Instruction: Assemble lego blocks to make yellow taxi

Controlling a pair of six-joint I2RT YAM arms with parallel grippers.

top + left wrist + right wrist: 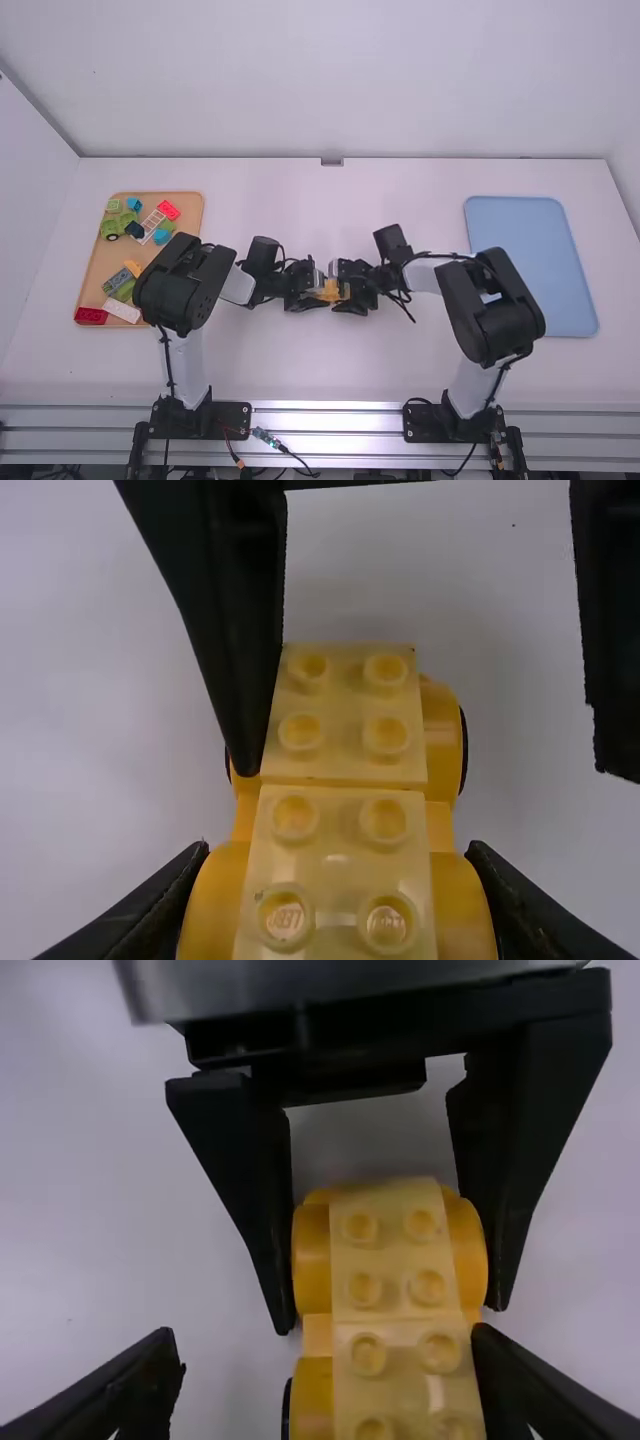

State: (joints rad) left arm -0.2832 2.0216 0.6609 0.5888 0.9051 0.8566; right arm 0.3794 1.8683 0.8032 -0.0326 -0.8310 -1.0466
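Clasping one end of the yellow car body [345, 780], the left gripper [322, 289] has a finger pressed against each rounded side. The body lies at the middle of the white table [340, 375], between the two arms, with the left gripper at its end toward the left arm and the right gripper [346, 291] at its other end.

The right gripper's fingers stand spread around that end: one touches the side of the body, while the other is apart from it, so the body is not pinched between them. The two grippers face each other closely across the small model.

Pale yellow studded pieces run lengthwise along the top of the body, with deeper yellow, rounded parts on both sides. Dark edges show beside some of those rounded parts.

To the left on the table is an orange tray [88, 272], partly behind the left arm. It holds loose bricks: a red one [168, 210] at the far end, another red one at the near corner, green, blue, gray and white pieces, and a small orange-yellow piece [132, 268]. To the right is a light blue tray [530, 225], partly covered by the right arm.
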